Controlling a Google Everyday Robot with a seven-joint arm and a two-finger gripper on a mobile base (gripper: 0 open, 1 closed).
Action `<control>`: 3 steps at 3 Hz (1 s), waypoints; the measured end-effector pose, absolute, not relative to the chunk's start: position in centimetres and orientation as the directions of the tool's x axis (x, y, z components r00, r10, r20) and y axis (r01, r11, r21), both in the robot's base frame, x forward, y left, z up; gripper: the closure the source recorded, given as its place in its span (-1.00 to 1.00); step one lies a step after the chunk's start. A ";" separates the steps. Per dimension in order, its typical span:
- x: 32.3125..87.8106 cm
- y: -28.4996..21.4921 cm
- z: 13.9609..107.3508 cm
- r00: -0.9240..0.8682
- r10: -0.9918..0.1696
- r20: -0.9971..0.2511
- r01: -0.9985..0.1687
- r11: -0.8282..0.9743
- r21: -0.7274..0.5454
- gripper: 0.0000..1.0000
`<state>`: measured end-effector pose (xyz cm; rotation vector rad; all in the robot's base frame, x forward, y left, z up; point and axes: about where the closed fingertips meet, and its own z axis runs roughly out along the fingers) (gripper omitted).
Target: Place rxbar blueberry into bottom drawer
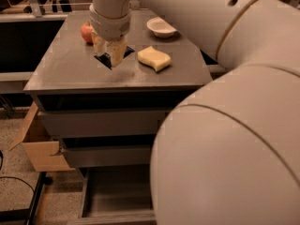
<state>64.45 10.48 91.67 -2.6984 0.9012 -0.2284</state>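
The rxbar blueberry [105, 60], a dark flat bar, is held in my gripper above the grey cabinet top [70, 69]. My gripper [109, 59] points down, with one pale finger [98, 44] on each side of the bar; the jaws are closed on it. The fingers hide most of the bar. The bottom drawer [117, 191] is pulled out below the two shallower drawers, showing a bare grey inside. My large white arm fills the right side of the view and hides the drawer's right part.
A red apple [87, 32] sits just left of the gripper, a pale yellow wavy sponge [153, 58] just right of it, and a white bowl [161, 27] at the back. A cardboard box [37, 149] stands on the floor at the left.
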 end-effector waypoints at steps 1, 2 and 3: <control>61.4 10.0 91.7 0.788 -0.612 0.069 -0.565 -0.763 -0.315 1.00; 58.5 9.5 91.3 0.788 -0.613 0.056 -0.573 -0.763 -0.298 1.00; 55.8 8.6 90.2 0.778 -0.628 0.019 -0.597 -0.749 -0.287 1.00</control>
